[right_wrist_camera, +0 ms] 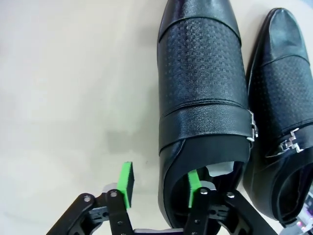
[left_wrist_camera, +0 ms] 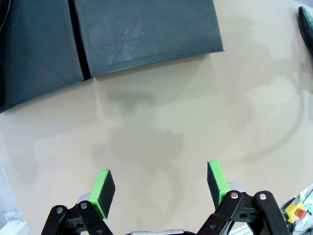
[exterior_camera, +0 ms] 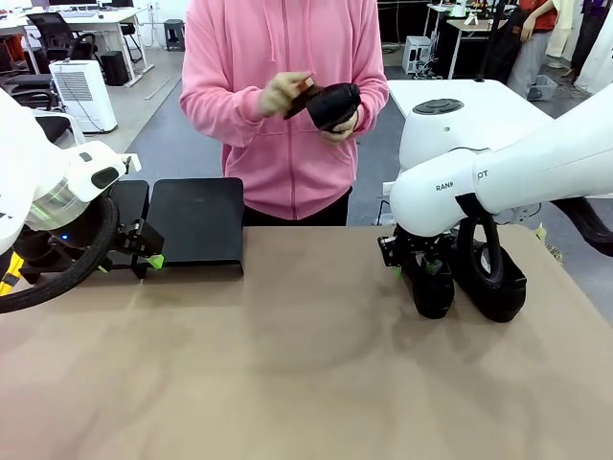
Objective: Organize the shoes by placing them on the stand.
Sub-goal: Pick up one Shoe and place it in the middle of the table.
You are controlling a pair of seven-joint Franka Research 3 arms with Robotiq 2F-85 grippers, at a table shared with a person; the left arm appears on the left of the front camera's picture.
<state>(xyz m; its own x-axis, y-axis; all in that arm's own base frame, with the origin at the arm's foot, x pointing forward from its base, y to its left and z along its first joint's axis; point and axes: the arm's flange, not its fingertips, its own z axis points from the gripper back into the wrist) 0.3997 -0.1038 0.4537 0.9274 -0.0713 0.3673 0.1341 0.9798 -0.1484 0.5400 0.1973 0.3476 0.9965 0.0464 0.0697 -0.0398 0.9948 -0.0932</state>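
Target shoe (right_wrist_camera: 203, 98) sits flat on the counter (exterior_camera: 306, 364), robot's right side, well apart from the stand (exterior_camera: 196, 220) at far left. Second shoe (right_wrist_camera: 286, 122) is just beside it; can't tell if they touch at the buckle.

Right hand (right_wrist_camera: 160, 183): about half open, straddling the shoe's side wall at the opening, one pad inside and one outside. The outer pad is clear of the leather, so nothing is gripped yet.

Risks as I read them:
- One-wall pinch near the heel. The weight sits forward, so the shoe will likely hang toe-down and swing on lift. Glossy leather plus a small pad area means it could slip out.
- The inner pad is close to the paper stuffing (right_wrist_camera: 220, 170). If it clamps paper instead of wall, the grip is soft and the paper could pull out.
- The neighbour shoe is tight alongside, so any twist on lift could drag or tip it.
- It's a long carry across the counter with a dangling shoe, so the toe could catch the stand's front edge.
- Left hand (exterior_camera: 148, 251) is wide open and empty, well above the counter at the stand's front edge, near the drop zone. That's a clash risk if the right arm reaches over.
- The person (exterior_camera: 287, 115) holds another shoe (exterior_camera: 330, 103) above the far edge, so watch for a reach into the path.
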